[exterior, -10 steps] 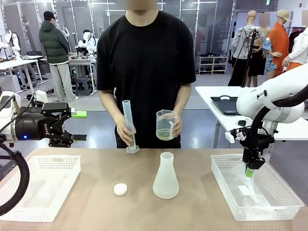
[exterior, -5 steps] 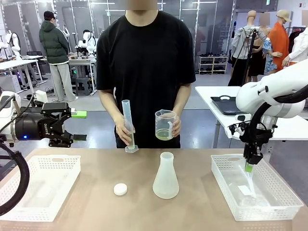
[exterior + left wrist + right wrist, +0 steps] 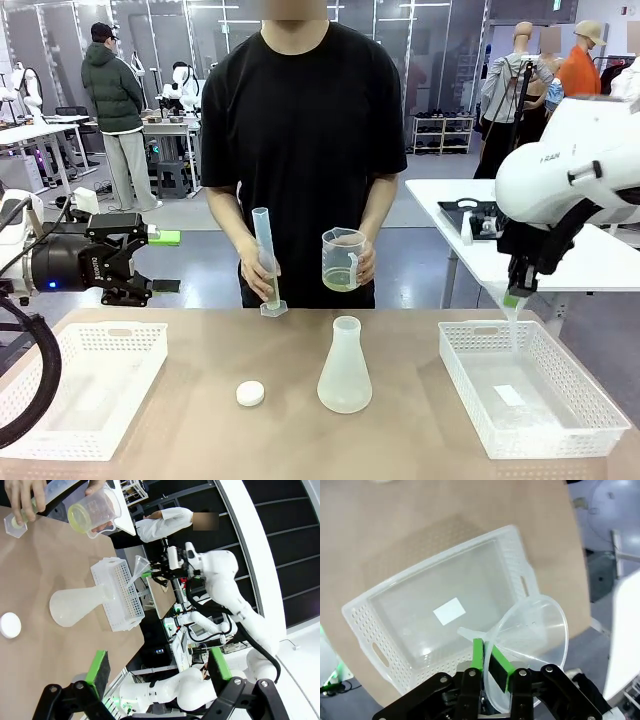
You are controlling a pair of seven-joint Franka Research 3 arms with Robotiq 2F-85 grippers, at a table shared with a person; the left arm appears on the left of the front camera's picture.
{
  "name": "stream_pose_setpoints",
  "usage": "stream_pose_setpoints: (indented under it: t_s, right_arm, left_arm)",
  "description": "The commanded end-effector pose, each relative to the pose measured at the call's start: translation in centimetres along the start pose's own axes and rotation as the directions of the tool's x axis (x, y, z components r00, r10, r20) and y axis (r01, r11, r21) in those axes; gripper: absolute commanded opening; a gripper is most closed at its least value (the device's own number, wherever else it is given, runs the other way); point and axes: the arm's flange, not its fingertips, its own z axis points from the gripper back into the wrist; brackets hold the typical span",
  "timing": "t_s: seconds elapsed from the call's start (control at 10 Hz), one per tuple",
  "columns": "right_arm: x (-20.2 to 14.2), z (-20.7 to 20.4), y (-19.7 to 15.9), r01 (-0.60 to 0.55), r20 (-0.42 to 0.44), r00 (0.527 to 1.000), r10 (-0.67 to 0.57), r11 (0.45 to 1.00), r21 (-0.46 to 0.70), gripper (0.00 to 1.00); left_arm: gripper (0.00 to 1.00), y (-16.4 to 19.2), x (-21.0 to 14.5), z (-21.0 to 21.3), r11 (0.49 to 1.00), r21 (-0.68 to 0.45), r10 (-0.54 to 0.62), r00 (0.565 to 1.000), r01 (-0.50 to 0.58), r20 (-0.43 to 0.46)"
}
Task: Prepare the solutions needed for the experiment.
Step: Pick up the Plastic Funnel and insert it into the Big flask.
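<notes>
A brown table (image 3: 200,345) runs across the front view, and a person (image 3: 300,130) in a black shirt stands at its far side. A white mesh basket (image 3: 110,331) sits at the table's left end and a second basket (image 3: 457,372) sits at its right end.

The left gripper (image 3: 165,262) hangs above the table's left end, over the far side of the left basket. It points toward the middle, with its fingers spread wide and nothing between them.

The right gripper (image 3: 513,293) hangs above the far side of the right basket. Its green pads are pinched on the rim of a clear plastic funnel (image 3: 535,630), whose spout points down toward the basket.

A frosted flask (image 3: 345,370) stands upright at the middle of the table. One hand (image 3: 258,275) holds a tall measuring cylinder (image 3: 265,250) that leans a little, with its foot low by the table's far edge. The other hand (image 3: 366,262) holds a beaker (image 3: 342,258) in the air beside the cylinder.

A white round cap (image 3: 250,393) lies flat on the table to the left of the flask, apart from it.

The pale yellow-green solution (image 3: 340,281) sits at the bottom of the beaker.
</notes>
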Motion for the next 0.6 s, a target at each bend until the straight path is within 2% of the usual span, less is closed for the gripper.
stream_pose_setpoints:
  t_s: [0.0, 0.2, 0.5]
  right_arm:
    - [0.8, 2.6, 2.5, 0.082, -0.053, 0.995, -0.090, 0.986, -0.143, 0.00]
    - [1.2, 6.1, 3.2, 0.097, -0.041, 0.993, -0.112, 0.959, -0.268, 0.00]
    - [1.3, 6.8, 3.6, 0.103, -0.028, 0.993, -0.117, 0.950, -0.295, 0.00]
  left_arm:
    - [1.00, -0.2, -0.1, 0.3, 1.000, -0.002, 0.002, 1.000, -0.002, -0.009]
    - [1.00, -0.2, -0.1, 0.3, 1.000, -0.002, 0.002, 1.000, -0.002, -0.009]
    - [1.00, -0.2, -0.1, 0.3, 1.000, -0.002, 0.002, 1.000, -0.002, -0.009]
